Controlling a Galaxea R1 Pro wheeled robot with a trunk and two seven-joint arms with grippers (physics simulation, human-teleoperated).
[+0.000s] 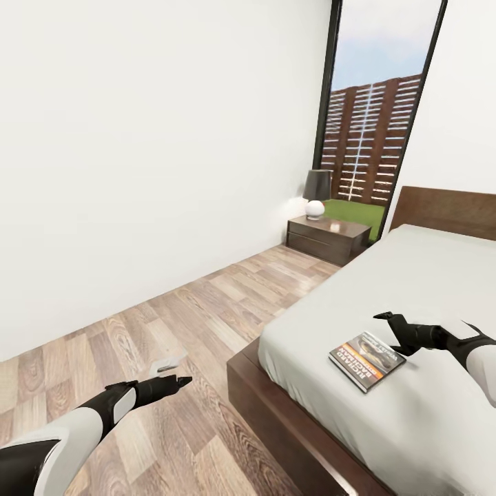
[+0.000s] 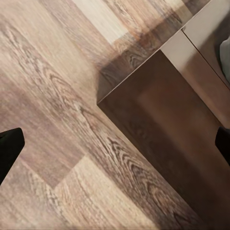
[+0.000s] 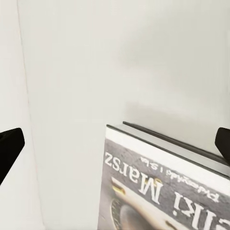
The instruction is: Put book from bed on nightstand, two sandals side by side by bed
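Bedroom: white walls, brown wood-plank floor (image 1: 207,303), and a tall dark-framed window (image 1: 372,117) at the far end, through which grass and a slatted fence are seen. A bed (image 1: 413,289) with a plain light-grey mattress, dark wooden frame and flat headboard is observed on the right of the head view. A dark-brown nightstand (image 1: 327,238) with two drawers is noted in the far corner between the bed's head and the wall, just below the window; a lamp (image 1: 317,193) with a dark shade and a round white base stands on it.

The book (image 1: 366,359) is recorded lying flat on the mattress near the bed's foot-end corner, cover up, with an orange band and white lettering. In the right wrist view the book (image 3: 158,187) is seen close below the camera, resting on the grey mattress.

Right gripper (image 1: 398,332): held over the mattress just beside the book's far edge, fingers spread wide, nothing between them; contact with the book cannot be told. Left gripper (image 1: 171,375): held above the floor beside the bed's foot-end corner, fingers apart and nothing held. In the left wrist view the plank floor (image 2: 57,96) and the bed frame's dark corner (image 2: 158,129) are seen.
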